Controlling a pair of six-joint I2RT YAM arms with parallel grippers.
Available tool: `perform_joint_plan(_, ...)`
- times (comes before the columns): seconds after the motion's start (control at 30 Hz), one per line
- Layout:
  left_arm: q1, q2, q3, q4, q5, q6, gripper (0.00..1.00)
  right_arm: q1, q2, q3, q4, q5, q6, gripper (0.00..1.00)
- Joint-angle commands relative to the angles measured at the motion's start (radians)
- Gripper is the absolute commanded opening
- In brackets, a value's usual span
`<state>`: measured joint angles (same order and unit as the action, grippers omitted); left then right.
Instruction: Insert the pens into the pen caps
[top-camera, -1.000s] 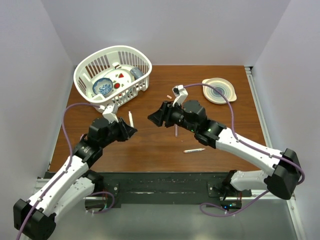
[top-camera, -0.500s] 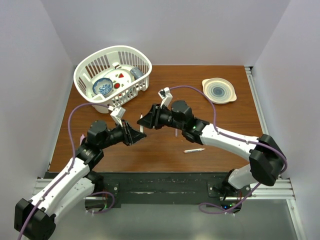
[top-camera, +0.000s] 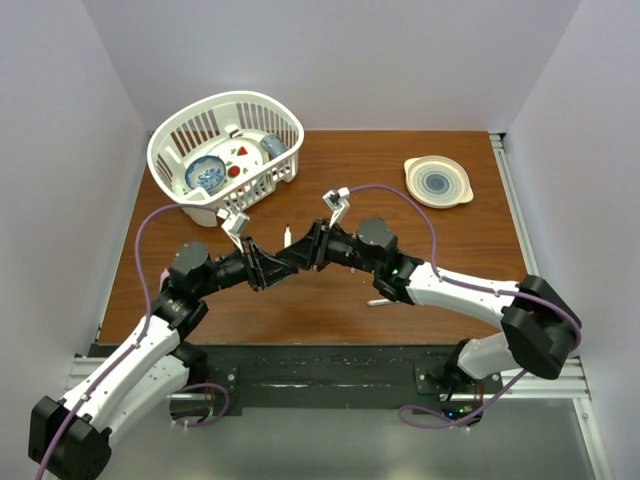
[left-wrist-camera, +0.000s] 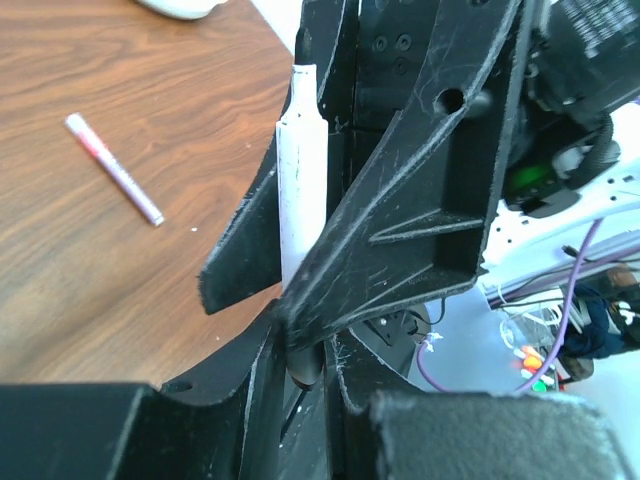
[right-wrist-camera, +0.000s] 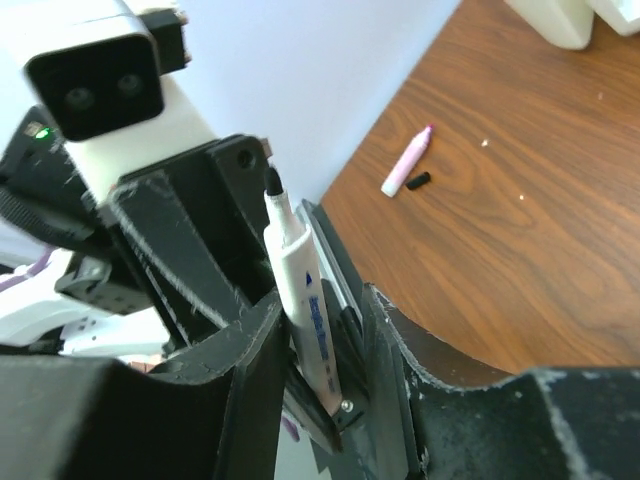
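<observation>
Where the two arms meet over the brown wood-grain table (top-camera: 470, 230), just in front of the white slatted plastic basket (top-camera: 268, 180), the left gripper (top-camera: 272, 270) pinches the lower end of a slim white pen (top-camera: 287, 236). The pen stands nearly upright with its dark pointed tip up, and its smooth round barrel bears small blue print too fine to read. The right gripper (top-camera: 300, 252), matte black and scuffed, has its fingers set narrowly on either side of the same barrel, though whether they press it I cannot tell. Further from the basket, by the table edge, a pink pen (right-wrist-camera: 408, 162) lies flat with a short black cap (right-wrist-camera: 419, 180) just beside it.
</observation>
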<state>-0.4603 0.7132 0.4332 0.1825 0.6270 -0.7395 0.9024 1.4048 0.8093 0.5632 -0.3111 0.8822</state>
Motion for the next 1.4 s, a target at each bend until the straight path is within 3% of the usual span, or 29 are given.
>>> perform_joint_plan(0.0, 0.003, -0.024, -0.001, 0.124, 0.043, -0.031, 0.00, 0.009, -0.056, -0.050, 0.182, -0.042, 0.027, 0.38)
perform_joint_plan(0.13, 0.003, -0.040, -0.002, 0.114, 0.036, -0.034, 0.00, 0.009, -0.072, -0.070, 0.228, -0.042, 0.038, 0.41)
perform_joint_plan(0.33, 0.003, -0.037, -0.005, 0.130, 0.042, -0.047, 0.00, 0.009, -0.075, -0.096, 0.274, -0.048, 0.041, 0.28)
perform_joint_plan(0.4, 0.003, -0.035, -0.008, 0.143, 0.042, -0.057, 0.00, 0.009, -0.067, -0.107, 0.308, -0.048, 0.049, 0.17)
perform_joint_plan(0.47, 0.003, -0.032, -0.005, 0.147, 0.037, -0.061, 0.00, 0.009, -0.060, -0.108, 0.345, -0.063, 0.050, 0.00)
perform_joint_plan(0.53, 0.003, -0.035, 0.012, 0.097, -0.004, -0.046, 0.20, 0.009, -0.058, -0.116, 0.383, -0.066, 0.061, 0.00)
perform_joint_plan(0.57, 0.003, -0.038, 0.019, 0.069, -0.024, -0.035, 0.42, 0.009, -0.061, -0.133, 0.432, -0.050, 0.066, 0.00)
perform_joint_plan(0.6, 0.003, -0.049, 0.028, 0.042, -0.073, -0.026, 0.50, 0.009, -0.067, -0.136, 0.432, -0.034, 0.067, 0.00)
perform_joint_plan(0.67, 0.003, -0.063, 0.065, -0.067, -0.139, 0.009, 0.64, 0.007, -0.102, -0.112, 0.303, 0.024, 0.031, 0.00)
perform_joint_plan(0.77, 0.003, -0.075, 0.128, -0.240, -0.307, 0.011, 0.69, 0.006, -0.148, -0.037, 0.073, 0.073, -0.087, 0.00)
perform_joint_plan(0.93, 0.003, -0.041, 0.211, -0.493, -0.680, -0.110, 0.70, -0.028, -0.184, 0.059, -0.175, 0.170, -0.190, 0.00)
perform_joint_plan(1.07, 0.009, 0.095, 0.280, -0.665, -0.913, -0.251, 0.70, -0.046, -0.220, 0.128, -0.362, 0.220, -0.268, 0.00)
perform_joint_plan(1.1, 0.015, 0.124, 0.320, -0.725, -1.029, -0.312, 0.69, -0.046, -0.227, 0.139, -0.388, 0.230, -0.287, 0.00)
perform_joint_plan(1.2, 0.073, 0.213, 0.355, -0.883, -1.128, -0.452, 0.68, -0.045, -0.240, 0.175, -0.469, 0.247, -0.351, 0.00)
perform_joint_plan(1.37, 0.216, 0.264, 0.331, -0.887, -1.160, -0.552, 0.64, -0.046, -0.250, 0.197, -0.534, 0.270, -0.373, 0.00)
